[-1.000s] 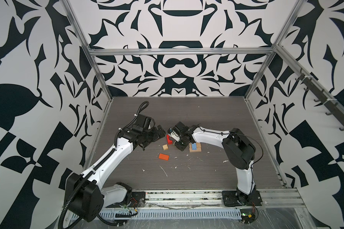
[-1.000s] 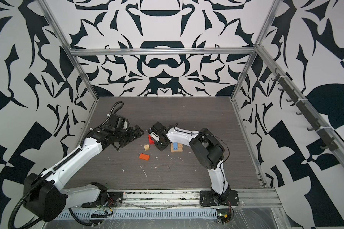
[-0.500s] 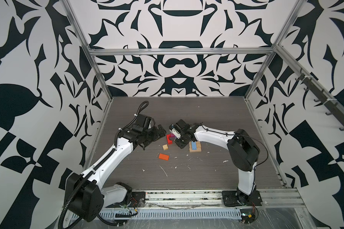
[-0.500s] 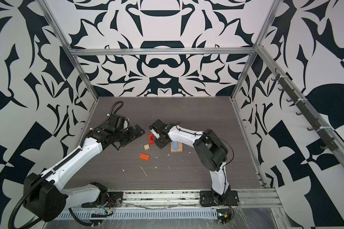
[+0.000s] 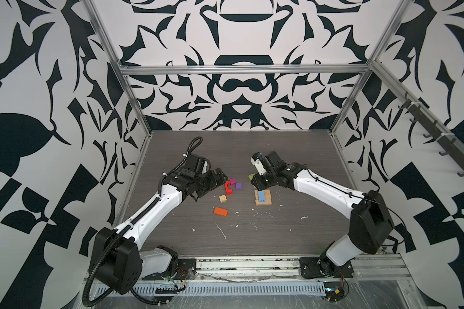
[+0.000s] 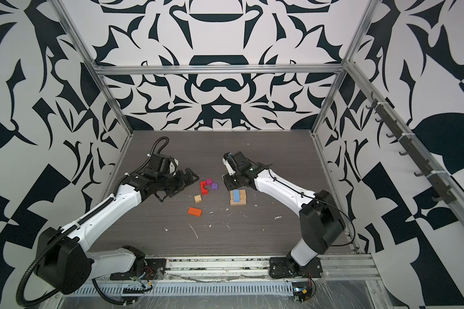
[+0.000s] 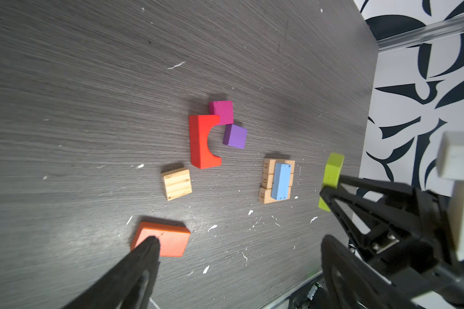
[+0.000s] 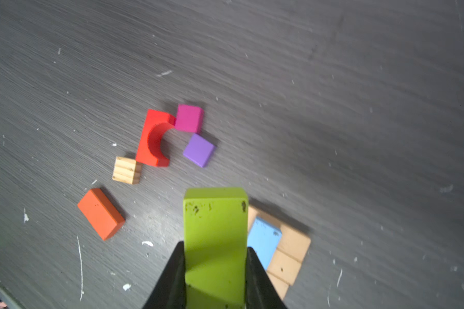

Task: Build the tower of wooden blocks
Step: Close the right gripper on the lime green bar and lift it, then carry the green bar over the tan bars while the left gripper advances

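Right hand (image 8: 215, 246) is gripping a lime block (image 8: 214, 214) just above the tower base, a blue block (image 5: 261, 196) on tan planks (image 5: 268, 201), at center frame on the table (image 5: 252, 235); left hand (image 5: 212, 184) is hanging wide open beside the red arch (image 5: 228, 187).

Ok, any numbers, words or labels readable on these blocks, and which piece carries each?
"29": end face of one tan plank under the blue block, left wrist view.
"31": end face of the middle plank.
"58": end face of the third plank.
The lime block: dark specks only, no text.
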### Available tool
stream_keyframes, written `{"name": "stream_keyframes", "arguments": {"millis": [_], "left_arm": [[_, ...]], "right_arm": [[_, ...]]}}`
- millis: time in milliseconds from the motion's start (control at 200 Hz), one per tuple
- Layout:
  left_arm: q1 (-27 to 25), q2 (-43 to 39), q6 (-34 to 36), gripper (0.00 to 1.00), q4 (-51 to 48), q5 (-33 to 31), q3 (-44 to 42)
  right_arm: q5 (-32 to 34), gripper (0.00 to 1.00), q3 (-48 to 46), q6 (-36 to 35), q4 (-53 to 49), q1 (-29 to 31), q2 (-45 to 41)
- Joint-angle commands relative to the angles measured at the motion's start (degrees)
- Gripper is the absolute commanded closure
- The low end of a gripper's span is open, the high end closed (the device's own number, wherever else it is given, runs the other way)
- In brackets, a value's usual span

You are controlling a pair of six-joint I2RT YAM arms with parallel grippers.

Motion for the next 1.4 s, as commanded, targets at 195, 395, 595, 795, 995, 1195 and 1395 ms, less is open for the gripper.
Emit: {"name": "stream_keyframes", "arguments": {"millis": [195,395,595,795,995,1195,1395], "left_arm": [[-3.1,5.8,0.1,0.04,4.8,2.6,0.5],[-4.9,9.4,0.1,0.05,6.7,3.9,1.8],[-7.6,13.1,-0.5,0.06,8.8,4.7,3.7],[-10.3,16.1,-1.3,0.06,10.1,4.7,5.9],[-11.4,17.8,-1.8,0.06,10.7,4.9,6.8],[-11.6,18.1,-2.0,0.07,10.9,4.9,7.0],[-11.9,18.5,-2.0,0.07,10.9,5.0,7.3]], "right_arm": [[-2.4,0.71,-9.2,5.4,4.1,-1.4,-8.3],[-2.2,0.71,-14.8,7.0,6.5,-2.8,-13.1],[-3.1,0.71,-18.5,7.8,8.7,-4.3,-14.8],[-4.1,0.71,-22.6,8.7,12.6,-6.2,-16.7],[-7.1,0.7,-24.5,9.7,14.9,-8.7,-16.2],[-8.5,0.7,-26.2,11.3,17.9,-9.9,-15.2],[-9.3,0.7,-27.6,13.7,20.8,-10.7,-13.8]]}}
